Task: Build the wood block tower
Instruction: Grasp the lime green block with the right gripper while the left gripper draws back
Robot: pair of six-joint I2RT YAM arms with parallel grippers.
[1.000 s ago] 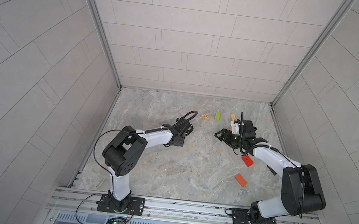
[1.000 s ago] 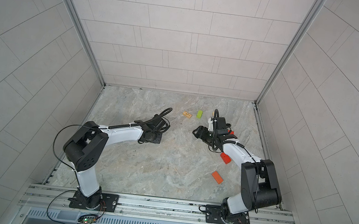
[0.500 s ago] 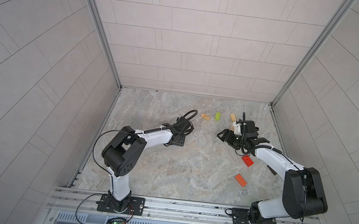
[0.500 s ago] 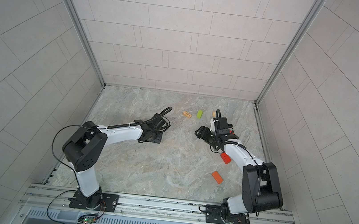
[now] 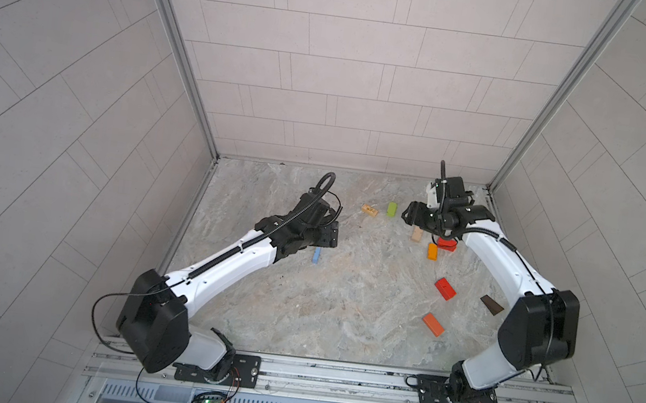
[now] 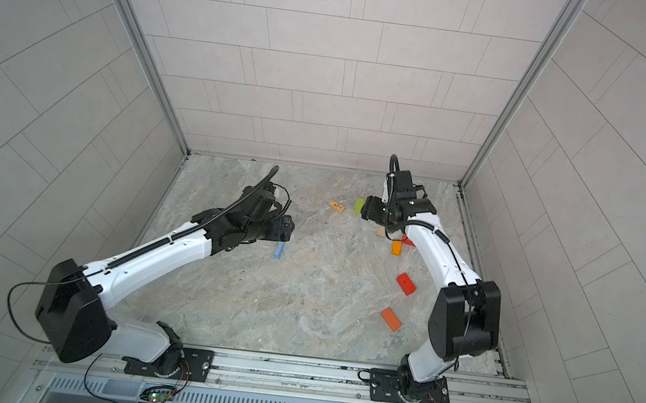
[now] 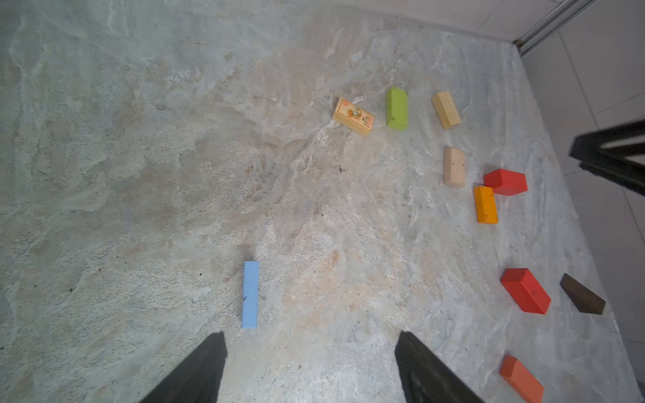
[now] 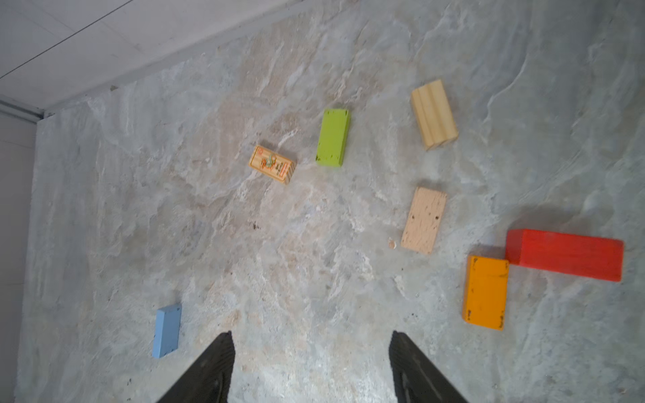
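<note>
The left gripper (image 7: 310, 335) is released and empty, and the light blue block (image 7: 250, 295) lies on the floor (image 7: 139, 174) just ahead of one finger, apart from it. The right gripper (image 8: 310, 333) is also spread wide, holding nothing. Ahead of it lie the pale block (image 8: 424, 219) and, farther on, the green block (image 8: 333, 137), with the orange block (image 8: 485, 292) just beside the red block (image 8: 565, 254) off to one side.
</note>
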